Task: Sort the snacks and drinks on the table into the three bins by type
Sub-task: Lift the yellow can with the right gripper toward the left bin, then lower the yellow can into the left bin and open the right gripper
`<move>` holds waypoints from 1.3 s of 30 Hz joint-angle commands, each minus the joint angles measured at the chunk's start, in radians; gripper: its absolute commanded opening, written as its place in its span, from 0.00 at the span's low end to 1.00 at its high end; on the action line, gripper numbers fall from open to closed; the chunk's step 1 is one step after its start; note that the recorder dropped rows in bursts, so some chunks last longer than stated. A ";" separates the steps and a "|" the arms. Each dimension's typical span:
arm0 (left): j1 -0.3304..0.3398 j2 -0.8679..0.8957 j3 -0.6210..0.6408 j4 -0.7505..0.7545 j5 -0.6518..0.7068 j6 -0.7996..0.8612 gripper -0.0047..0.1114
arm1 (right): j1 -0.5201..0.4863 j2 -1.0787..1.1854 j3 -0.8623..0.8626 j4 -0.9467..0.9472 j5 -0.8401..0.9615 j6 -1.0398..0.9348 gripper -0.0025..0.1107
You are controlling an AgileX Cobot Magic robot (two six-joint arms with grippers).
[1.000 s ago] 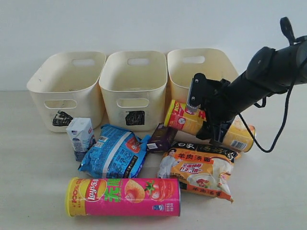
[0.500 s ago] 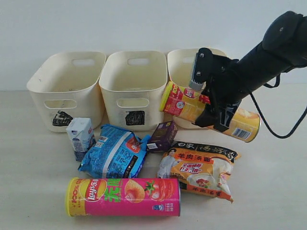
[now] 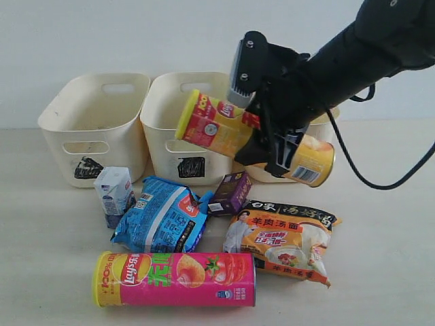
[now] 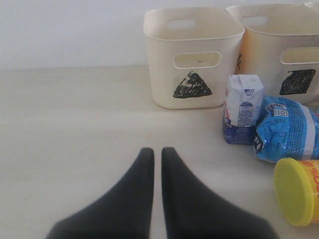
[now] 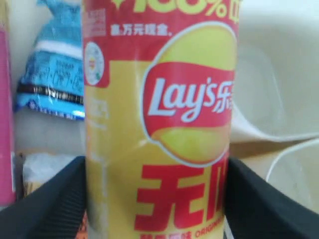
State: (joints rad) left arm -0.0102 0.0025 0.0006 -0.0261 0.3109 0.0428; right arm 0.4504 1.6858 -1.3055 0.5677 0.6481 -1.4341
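My right gripper (image 3: 268, 139) is shut on the yellow-red Lay's tube (image 3: 217, 129), holding it tilted in the air in front of the middle bin (image 3: 163, 129) and the right bin (image 3: 257, 174). The right wrist view shows the tube (image 5: 159, 124) filling the space between the black fingers (image 5: 50, 204). On the table lie the pink tube (image 3: 177, 278), blue packet (image 3: 163, 216), orange packet (image 3: 285, 238), white carton (image 3: 114, 193) and purple carton (image 3: 231, 192). My left gripper (image 4: 157, 152) is shut and empty above bare table, left of the triangle bin (image 4: 189, 74).
The left bin (image 3: 61, 129) stands beside the middle one, and all three form a row at the back. My right arm covers most of the right bin, with its cable (image 3: 380, 180) hanging to the right. The left wrist view shows the white carton (image 4: 242, 107) and the pink tube's lid (image 4: 296, 191).
The right gripper has lifted the yellow-red tube off the table and carried it up and to the left, from in front of the right bin toward the middle bin.
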 commanded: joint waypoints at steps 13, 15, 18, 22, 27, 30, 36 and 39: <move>0.002 -0.003 -0.001 -0.011 0.000 0.003 0.08 | 0.257 0.095 -0.198 0.080 -0.333 0.217 0.02; 0.002 -0.003 -0.001 -0.011 0.000 0.003 0.08 | 0.273 0.149 -0.276 0.096 -0.334 0.224 0.02; 0.002 -0.003 -0.001 -0.011 0.000 0.003 0.08 | 0.284 0.228 -0.386 0.148 -0.343 0.224 0.02; 0.002 -0.003 -0.001 -0.011 0.000 0.003 0.08 | 0.289 0.336 -0.535 0.191 -0.356 0.224 0.02; 0.002 -0.003 -0.001 -0.011 0.000 0.003 0.08 | 0.291 0.471 -0.713 0.253 -0.441 0.224 0.02; 0.002 -0.003 -0.001 -0.011 0.000 0.003 0.08 | 0.296 0.554 -0.826 0.265 -0.489 0.224 0.02; 0.002 -0.003 -0.001 -0.011 0.000 0.003 0.08 | 0.309 0.732 -1.082 0.267 -0.557 0.226 0.02; 0.002 -0.003 -0.001 -0.011 0.000 0.003 0.08 | 0.309 0.811 -1.185 0.269 -0.570 0.230 0.02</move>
State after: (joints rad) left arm -0.0102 0.0025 0.0006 -0.0261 0.3109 0.0428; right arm 0.7596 2.4413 -2.4096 0.8276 0.1082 -1.2129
